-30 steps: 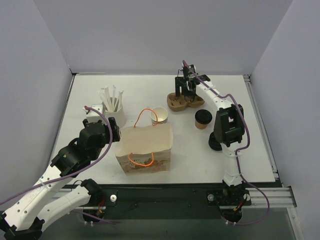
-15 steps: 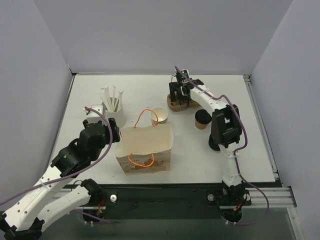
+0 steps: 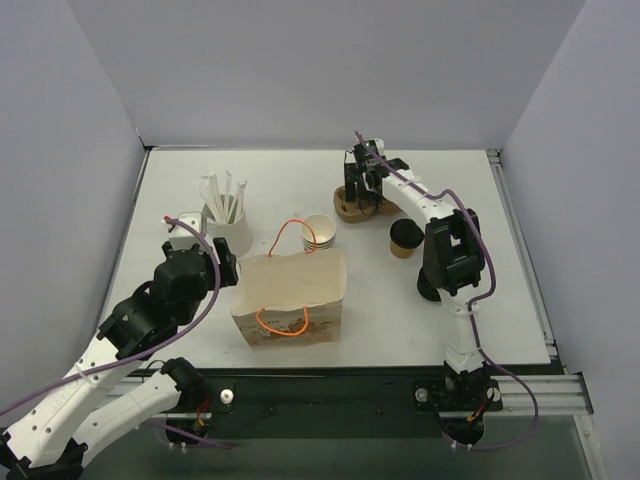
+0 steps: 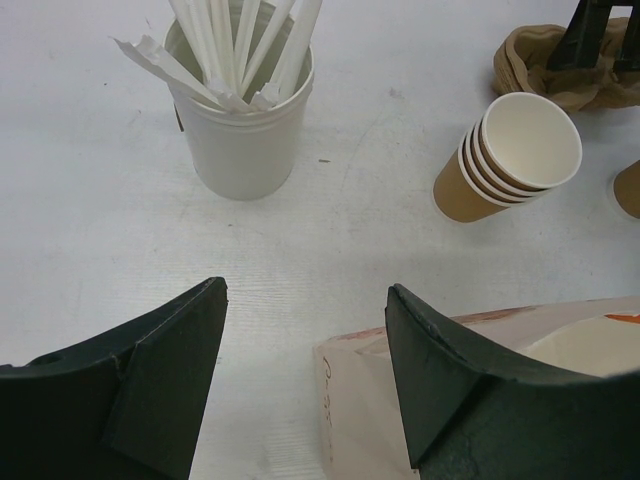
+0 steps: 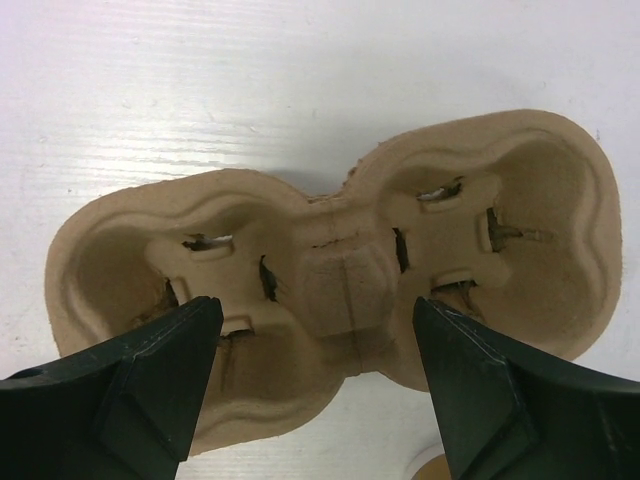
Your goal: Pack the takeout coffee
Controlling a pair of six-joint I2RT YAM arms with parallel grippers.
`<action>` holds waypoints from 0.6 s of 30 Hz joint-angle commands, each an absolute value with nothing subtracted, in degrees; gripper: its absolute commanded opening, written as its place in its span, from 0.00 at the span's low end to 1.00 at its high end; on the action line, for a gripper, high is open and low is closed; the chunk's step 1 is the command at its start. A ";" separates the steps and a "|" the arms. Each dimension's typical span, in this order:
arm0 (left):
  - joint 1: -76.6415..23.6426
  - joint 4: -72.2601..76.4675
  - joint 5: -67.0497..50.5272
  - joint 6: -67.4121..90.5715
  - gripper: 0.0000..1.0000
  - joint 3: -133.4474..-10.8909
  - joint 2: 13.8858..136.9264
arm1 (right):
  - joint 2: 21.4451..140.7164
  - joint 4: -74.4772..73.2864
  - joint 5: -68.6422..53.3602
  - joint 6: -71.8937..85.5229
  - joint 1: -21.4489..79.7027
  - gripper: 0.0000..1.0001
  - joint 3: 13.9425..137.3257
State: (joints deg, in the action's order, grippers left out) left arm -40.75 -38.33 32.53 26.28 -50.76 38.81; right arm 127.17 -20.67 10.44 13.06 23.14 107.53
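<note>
The takeout coffee (image 3: pixel 404 238), a small tan cup with a black lid, stands upright on the table right of centre. Its tan edge shows at the right edge of the left wrist view (image 4: pixel 630 190). My right gripper (image 3: pixel 365 187) is open and empty, hanging over a tan pulp cup carrier (image 3: pixel 368 206). In the right wrist view the open gripper (image 5: pixel 317 305) straddles the middle of the carrier (image 5: pixel 330 270). My left gripper (image 3: pixel 226 262) is open and empty by the upper left corner of a kraft paper bag (image 3: pixel 290 297). In the left wrist view the gripper (image 4: pixel 305 290) hangs above that bag corner (image 4: pixel 360 420).
A nested stack of tan cups (image 3: pixel 318 231) stands upright behind the bag and shows in the left wrist view (image 4: pixel 510 155). A white cup of wrapped straws (image 3: pixel 228 225) stands at the left, also seen by the left wrist (image 4: pixel 240 130). The bag has orange handles.
My right gripper has shifted a little left and lower over the carrier. My left arm has barely moved. The coffee and the bag stay put.
</note>
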 commanded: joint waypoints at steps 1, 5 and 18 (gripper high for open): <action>-40.52 -36.91 33.05 25.75 0.74 -50.63 37.79 | 125.77 -22.85 15.73 16.17 22.59 0.80 110.21; -40.52 -36.91 33.22 25.58 0.74 -50.71 37.88 | 126.30 -23.03 13.89 17.05 22.06 0.77 111.18; -40.52 -36.30 33.49 25.05 0.74 -50.45 38.14 | 129.20 -25.22 9.58 18.02 21.01 0.66 114.70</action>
State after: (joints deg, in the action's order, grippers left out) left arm -40.77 -38.35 32.73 25.85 -50.26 38.20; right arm 127.55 -22.46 10.94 16.88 21.39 111.35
